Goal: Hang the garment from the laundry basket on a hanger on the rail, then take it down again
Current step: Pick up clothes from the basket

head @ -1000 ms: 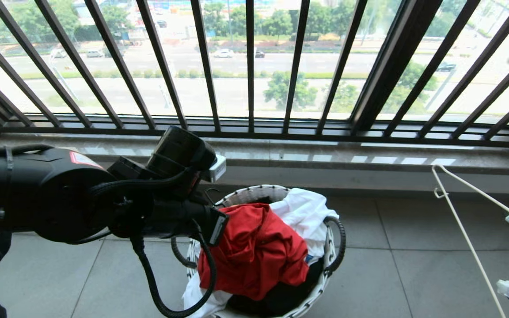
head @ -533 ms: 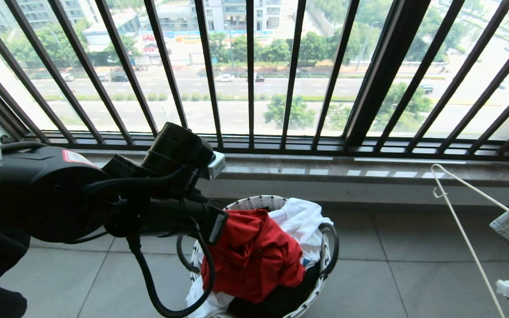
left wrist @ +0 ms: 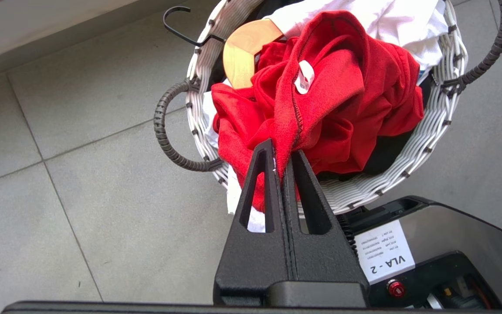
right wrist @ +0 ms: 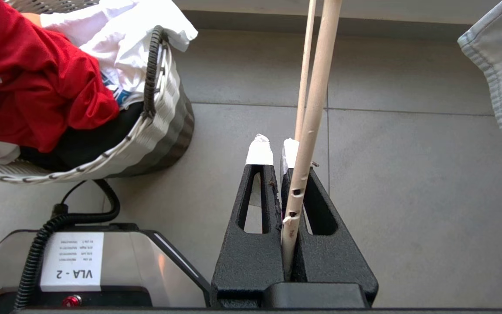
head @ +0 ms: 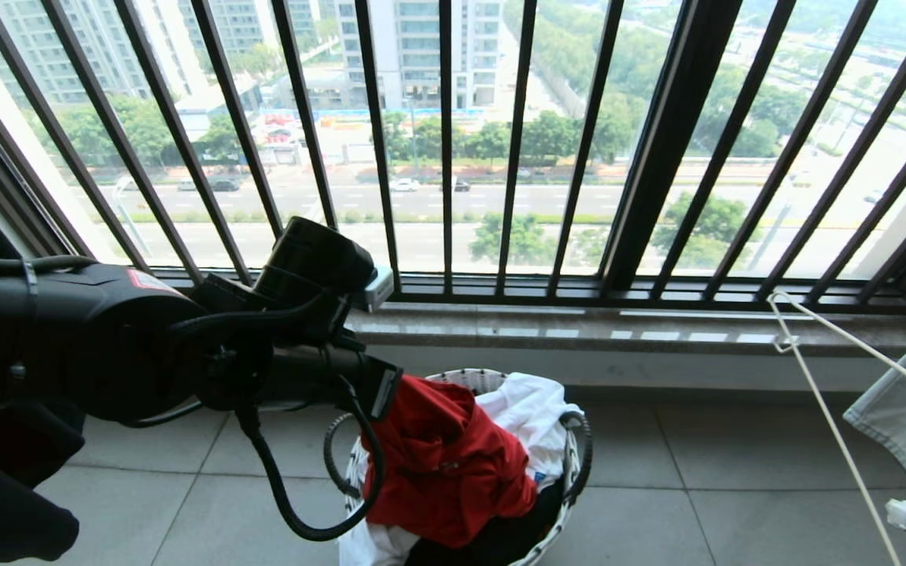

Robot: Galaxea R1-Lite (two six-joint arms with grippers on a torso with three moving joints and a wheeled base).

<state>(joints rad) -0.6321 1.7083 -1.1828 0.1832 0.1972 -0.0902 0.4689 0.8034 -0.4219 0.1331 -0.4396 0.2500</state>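
At nine o'clock in the head view the bulky black left arm reached across toward centre, and its left gripper [left wrist: 282,163] had its two black jaws clamped tight on a fold of the garment [head: 445,464], a crumpled red short-sleeved T-shirt with a small white neck label. The pinched fold sat right between the jaw tips, with the rest of the red cloth spilling away from them in a heap over the laundry basket [head: 575,503], a small round woven basket with a white rim and dark inside, at six o'clock on the grey floor tiles. The shirt was gripped but not out: most of it lay on the white garment [head: 528,409] and a light wooden hanger [left wrist: 244,48] in the basket. By my reading this was the very start, with lifting clear, threading, hanging and taking down all left to do. Over at three o'clock the hanger [head: 823,393], a thin cream-white wire one, stood up from the right gripper [right wrist: 277,150], whose white-tipped black jaws were closed on its wire, beside a pale denim cloth [head: 905,409]. The rail was out of sight.
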